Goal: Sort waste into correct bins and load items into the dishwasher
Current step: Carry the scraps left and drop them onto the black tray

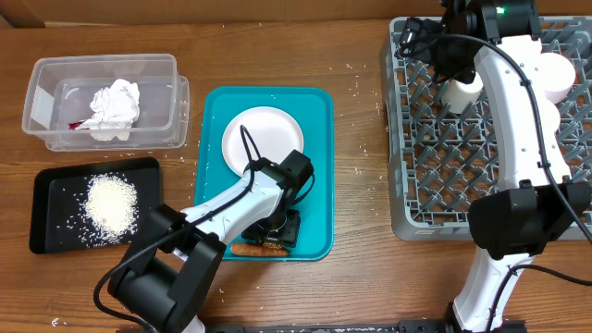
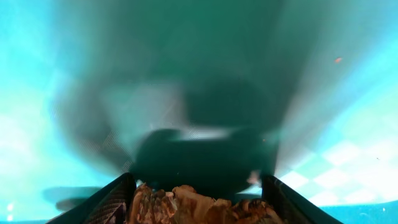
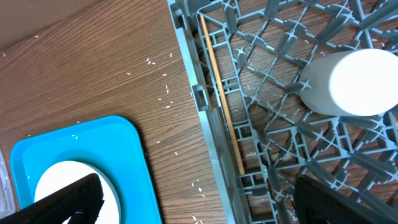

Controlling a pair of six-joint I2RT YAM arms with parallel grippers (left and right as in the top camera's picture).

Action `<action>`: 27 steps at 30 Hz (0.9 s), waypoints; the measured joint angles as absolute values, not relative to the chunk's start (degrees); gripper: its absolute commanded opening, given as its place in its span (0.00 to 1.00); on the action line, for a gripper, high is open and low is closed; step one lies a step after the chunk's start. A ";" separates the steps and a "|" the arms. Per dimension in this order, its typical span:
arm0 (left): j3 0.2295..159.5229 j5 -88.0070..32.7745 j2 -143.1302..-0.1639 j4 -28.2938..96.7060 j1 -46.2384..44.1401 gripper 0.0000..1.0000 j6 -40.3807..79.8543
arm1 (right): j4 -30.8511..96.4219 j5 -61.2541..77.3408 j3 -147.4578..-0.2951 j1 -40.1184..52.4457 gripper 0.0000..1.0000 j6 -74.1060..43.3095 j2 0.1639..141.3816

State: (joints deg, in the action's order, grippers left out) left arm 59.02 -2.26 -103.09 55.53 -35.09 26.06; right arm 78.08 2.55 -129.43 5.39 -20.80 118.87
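My left gripper [image 1: 277,233] is down on the teal tray [image 1: 314,166] at its front edge, closing on the brown wrinkled lump [image 2: 199,205], which fills the gap between both fingers [image 2: 196,186]. The lump's end shows in the overhead view [image 1: 248,248]. A round white plate [image 1: 262,139] lies on the tray behind it. My right gripper [image 3: 196,186] is open and empty, high over the left edge of the grey dish rack [image 1: 407,185]. A chopstick [image 3: 221,106] and a white cup [image 3: 354,81] are in the rack.
The clear tub [image 1: 42,102] at the back left holds a white tissue [image 1: 113,106] and a red wrapper. The black tray [image 1: 51,194] holds a pile of rice [image 1: 111,205]. Loose rice grains dot the wood between the teal tray and the rack [image 3: 165,99].
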 measured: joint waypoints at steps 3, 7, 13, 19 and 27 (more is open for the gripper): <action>60.16 -2.15 -103.15 58.76 -34.17 0.65 27.11 | 78.08 2.55 -129.43 5.39 1.00 -20.80 118.87; 63.92 -1.87 -103.24 63.79 -30.61 0.63 27.55 | 78.08 2.52 -129.43 5.39 1.00 -20.80 118.87; 72.16 -0.60 -103.31 69.65 -20.10 0.63 27.53 | 78.11 2.55 -129.43 5.39 1.00 -20.80 118.87; 77.19 1.61 -103.31 73.89 -9.82 0.63 27.49 | 78.06 2.55 -129.43 5.39 1.00 -20.80 118.87; 80.34 2.44 -103.31 75.02 7.22 0.64 26.89 | 78.11 2.52 -129.43 5.39 1.00 -20.78 118.87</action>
